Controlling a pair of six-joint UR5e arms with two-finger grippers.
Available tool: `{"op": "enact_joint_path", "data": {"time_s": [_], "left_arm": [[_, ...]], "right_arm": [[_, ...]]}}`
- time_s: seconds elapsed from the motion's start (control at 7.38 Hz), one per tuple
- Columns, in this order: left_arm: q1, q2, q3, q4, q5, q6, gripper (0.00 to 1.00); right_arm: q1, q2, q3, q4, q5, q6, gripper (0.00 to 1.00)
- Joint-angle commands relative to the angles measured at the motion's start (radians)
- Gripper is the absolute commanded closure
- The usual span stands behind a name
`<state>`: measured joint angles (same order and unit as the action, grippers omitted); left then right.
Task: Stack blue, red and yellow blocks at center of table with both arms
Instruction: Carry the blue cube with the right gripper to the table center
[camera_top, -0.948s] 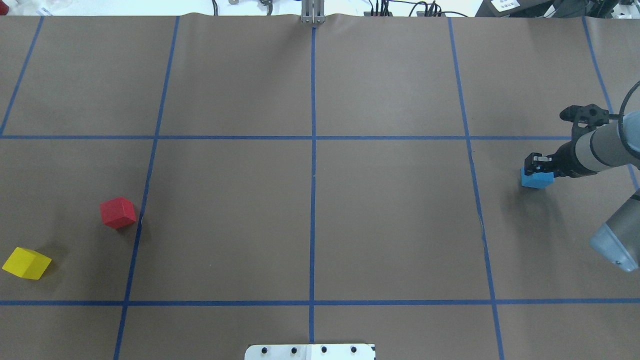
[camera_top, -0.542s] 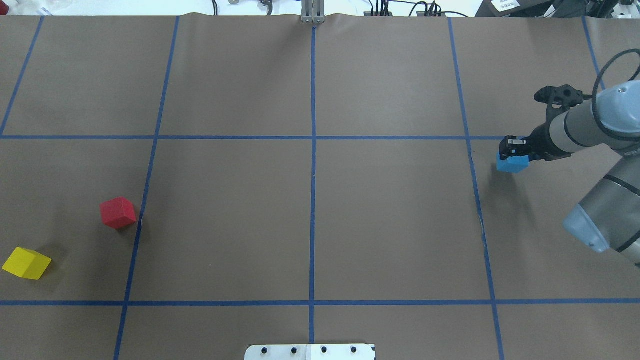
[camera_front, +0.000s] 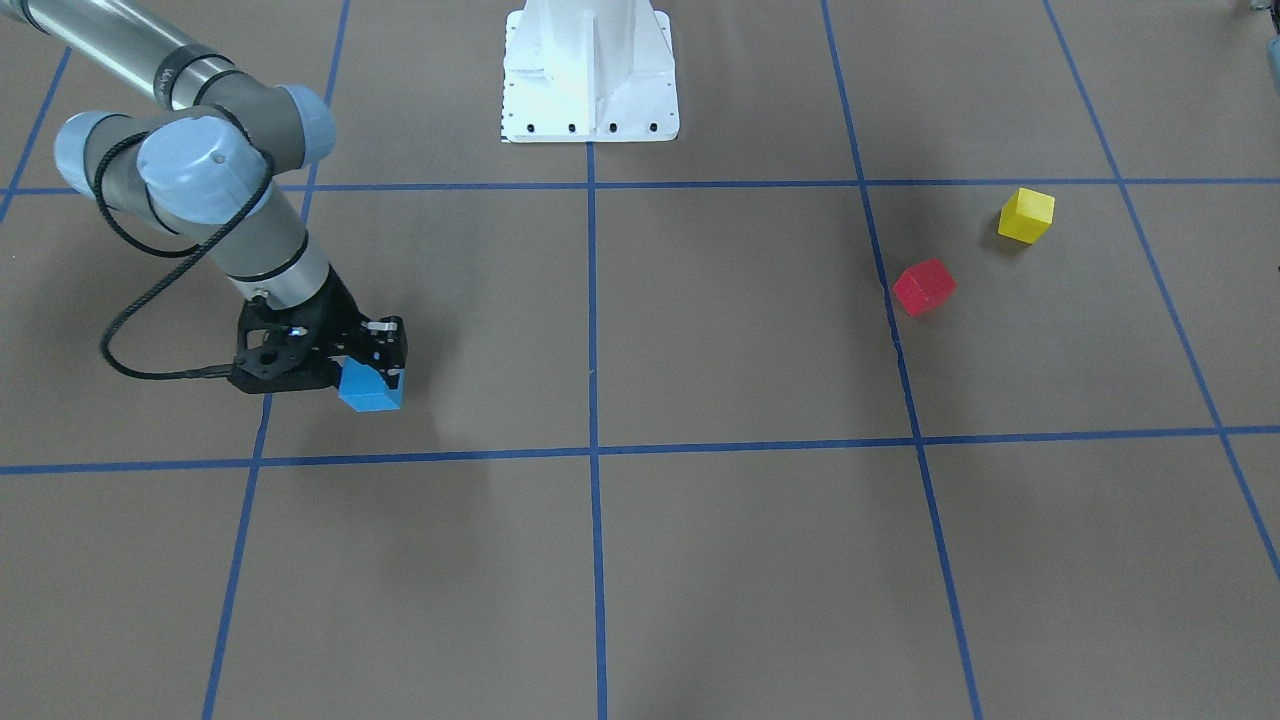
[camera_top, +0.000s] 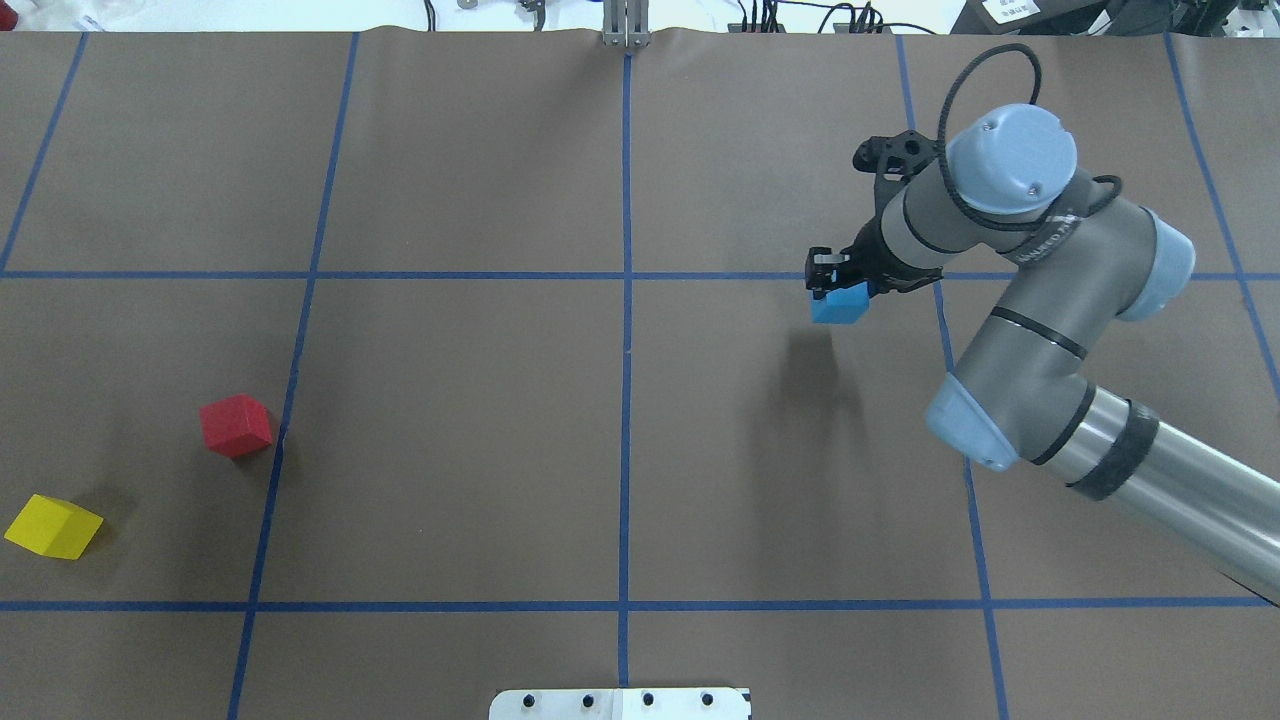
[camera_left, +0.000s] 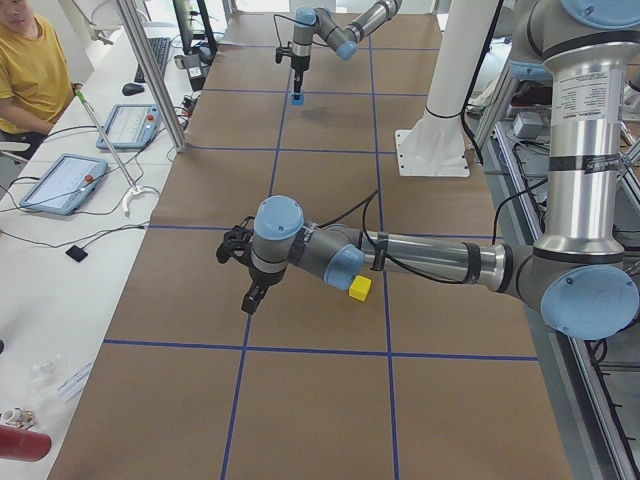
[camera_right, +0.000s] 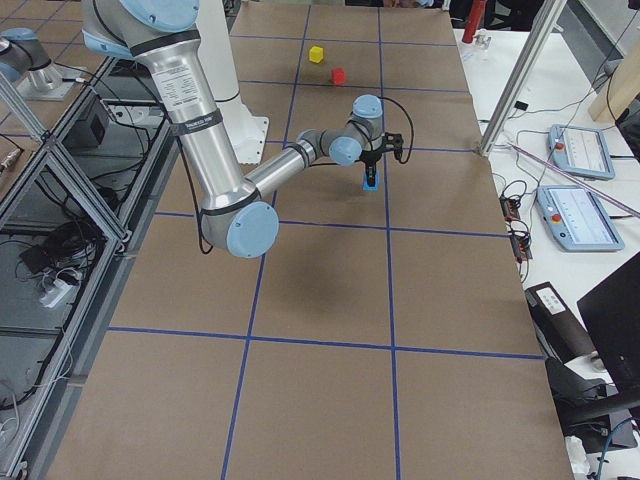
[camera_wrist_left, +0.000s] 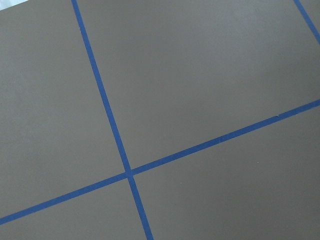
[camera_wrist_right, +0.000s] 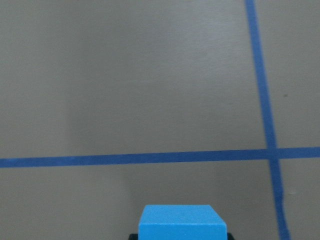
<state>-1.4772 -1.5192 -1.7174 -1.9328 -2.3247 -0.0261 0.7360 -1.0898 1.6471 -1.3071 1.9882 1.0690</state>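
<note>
My right claw (camera_top: 834, 286) grips the blue block (camera_top: 840, 304) clear of the worktop (camera_top: 450, 400) for carrying to center; left claw is empty, though whether it's open I can't tell.

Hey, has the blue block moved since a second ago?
Yes. Held in the right tool, the blue block has travelled left in the overhead view, crossing the right-hand tape line toward the middle.

The flat brown blue-taped table (camera_top: 450, 450) is viewed from behind the white metal pedestal (camera_top: 620, 704) in the overhead view and from the opposite side in the front-facing view. Both ends are covered lengthwise by the side views. The wrist views are close and downward, the left apparently oblique. The small light blue matte cube (camera_wrist_right: 181, 224) is shared by all but the left wrist view.
</note>
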Motion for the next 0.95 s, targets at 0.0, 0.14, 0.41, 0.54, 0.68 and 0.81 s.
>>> {"op": "enact_joint_path", "data": {"time_s": [0.0,0.14,0.41,0.54,0.68,0.81], "left_arm": [[0.0,-0.001,-0.001,0.0,-0.001,0.0,0.0],[0.0,-0.001,-0.001,0.0,-0.001,-0.002,0.0],[0.0,-0.001,0.001,0.0,-0.001,0.0,0.0],[0.0,-0.001,0.001,0.002,-0.001,0.0,0.0],[0.0,0.001,0.001,0.0,-0.001,0.0,0.0],[0.0,0.001,0.001,0.002,-0.001,0.0,0.0]], "right_arm": [[-0.105,0.178,-0.068,-0.084,-0.062,0.047,1.0],[-0.162,0.267,-0.14,-0.084,-0.14,0.139,1.0],[-0.239,0.381,-0.265,-0.087,-0.211,0.225,1.0],[-0.256,0.38,-0.267,-0.089,-0.216,0.226,1.0],[-0.265,0.374,-0.268,-0.092,-0.218,0.226,0.79],[-0.268,0.364,-0.268,-0.099,-0.22,0.226,0.26]]}}
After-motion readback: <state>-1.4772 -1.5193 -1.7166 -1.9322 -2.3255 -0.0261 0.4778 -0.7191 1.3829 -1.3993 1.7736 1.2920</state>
